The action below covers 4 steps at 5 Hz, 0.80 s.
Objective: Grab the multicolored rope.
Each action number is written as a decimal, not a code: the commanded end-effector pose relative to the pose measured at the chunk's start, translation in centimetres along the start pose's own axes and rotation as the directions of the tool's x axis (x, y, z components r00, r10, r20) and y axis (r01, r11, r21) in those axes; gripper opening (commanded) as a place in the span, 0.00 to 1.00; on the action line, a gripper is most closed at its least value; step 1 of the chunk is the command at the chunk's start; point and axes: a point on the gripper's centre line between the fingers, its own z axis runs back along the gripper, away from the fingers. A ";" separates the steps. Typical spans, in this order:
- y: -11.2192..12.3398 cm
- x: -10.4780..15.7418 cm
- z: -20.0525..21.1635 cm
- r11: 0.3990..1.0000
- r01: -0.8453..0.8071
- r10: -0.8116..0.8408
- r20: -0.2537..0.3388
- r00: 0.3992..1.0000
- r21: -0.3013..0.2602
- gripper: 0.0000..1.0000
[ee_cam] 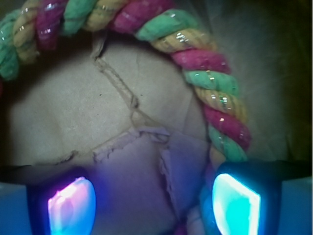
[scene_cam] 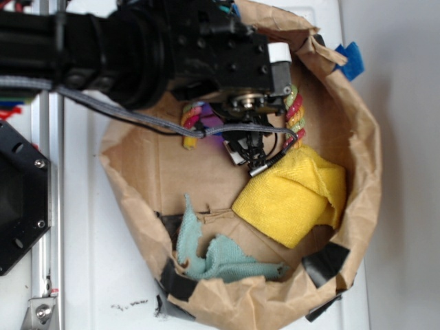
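The multicolored rope (ee_cam: 215,88), twisted from pink-red, yellow and green strands, arches across the top of the wrist view and runs down the right side. Its lower part passes just inside the right fingertip (ee_cam: 234,203). My gripper (ee_cam: 154,203) is open, and mostly torn brown paper shows between its glowing pads. In the exterior view the gripper (scene_cam: 242,146) hangs low inside the arch of the rope (scene_cam: 295,111). The arm hides the rope's middle, and one rope end shows to the gripper's left.
Everything lies in a flattened brown paper bag with a raised crumpled rim (scene_cam: 363,148). A yellow cloth (scene_cam: 295,196) sits just right of and below the gripper. A teal cloth (scene_cam: 213,254) lies near the bag's front edge. A metal rail (scene_cam: 48,206) runs along the left.
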 end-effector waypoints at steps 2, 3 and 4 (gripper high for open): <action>-0.3 1.3 -1.0 0.999 0.047 -0.047 -0.002 0.999 -0.013 1.00; 0.3 1.3 0.7 0.997 0.070 -0.069 0.025 0.997 -0.027 1.00; 1.5 2.1 3.7 0.988 0.152 -0.147 0.133 0.980 -0.029 1.00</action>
